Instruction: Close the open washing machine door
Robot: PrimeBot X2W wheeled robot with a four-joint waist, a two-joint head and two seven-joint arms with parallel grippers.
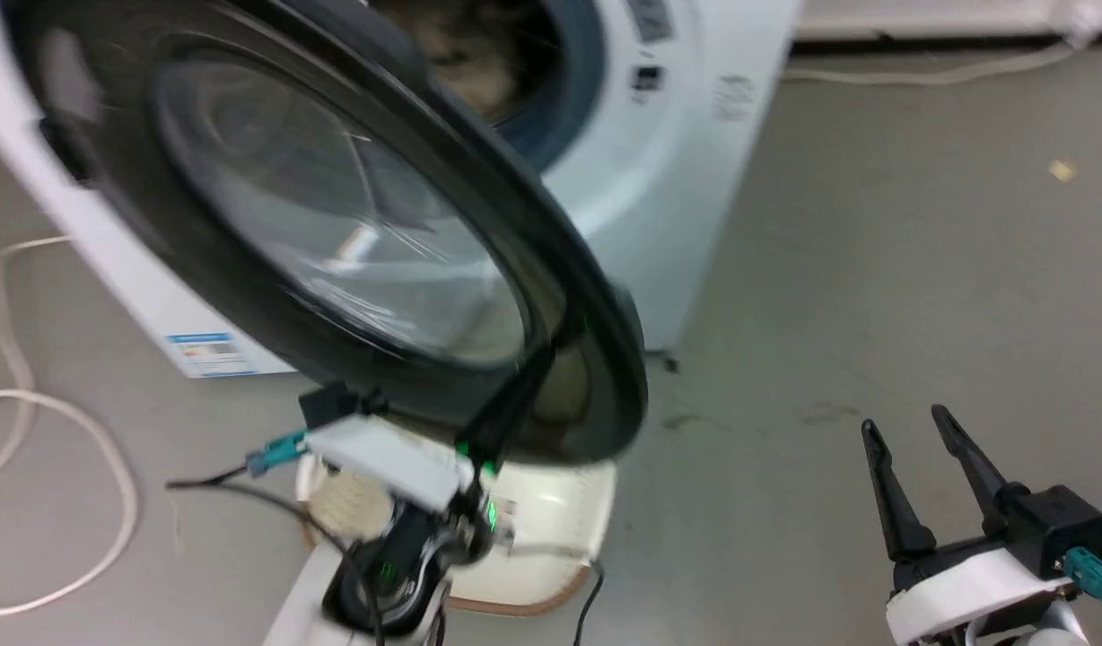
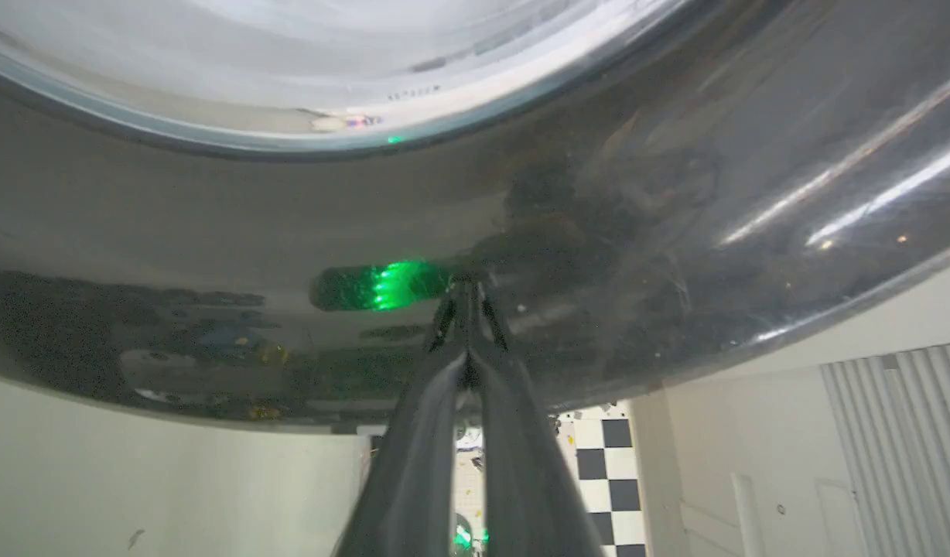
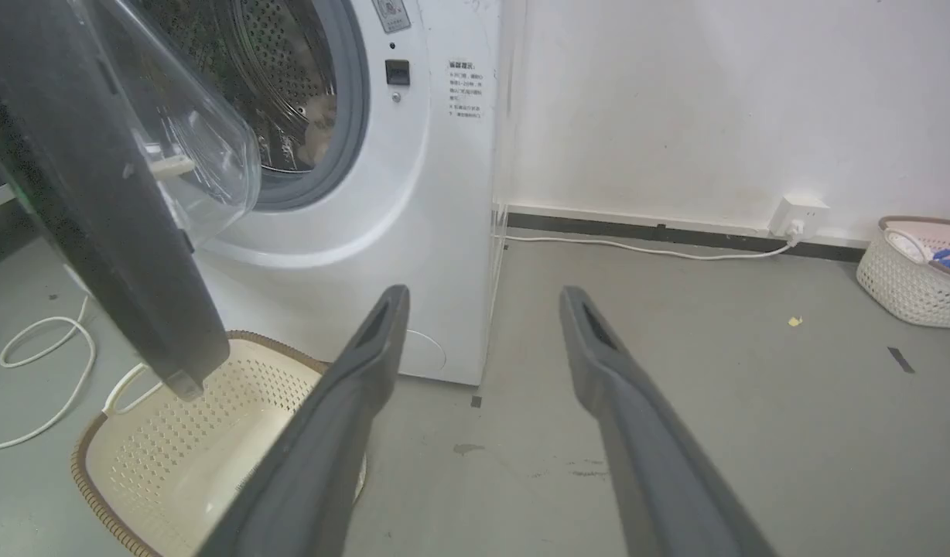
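The washing machine door (image 1: 354,224) stands open, swung out from the white washer (image 1: 677,179); it is round and black-rimmed with a bulging clear window. My left gripper (image 1: 546,354) is shut, its fingertips pressed against the lower right of the door's glossy black rim. In the left wrist view the closed fingers (image 2: 452,371) meet that rim (image 2: 212,232). My right gripper (image 1: 905,422) hangs open over the floor at the lower right, holding nothing. In the right wrist view the right gripper (image 3: 484,294) points at the washer's front, with the door (image 3: 96,193) edge-on at the left.
A cream perforated basket (image 3: 196,433) sits on the floor under the open door. White cable (image 1: 66,422) loops on the floor at the left. Another white basket (image 3: 908,278) stands by the wall at the far right. Something pale lies inside the steel drum (image 3: 274,77).
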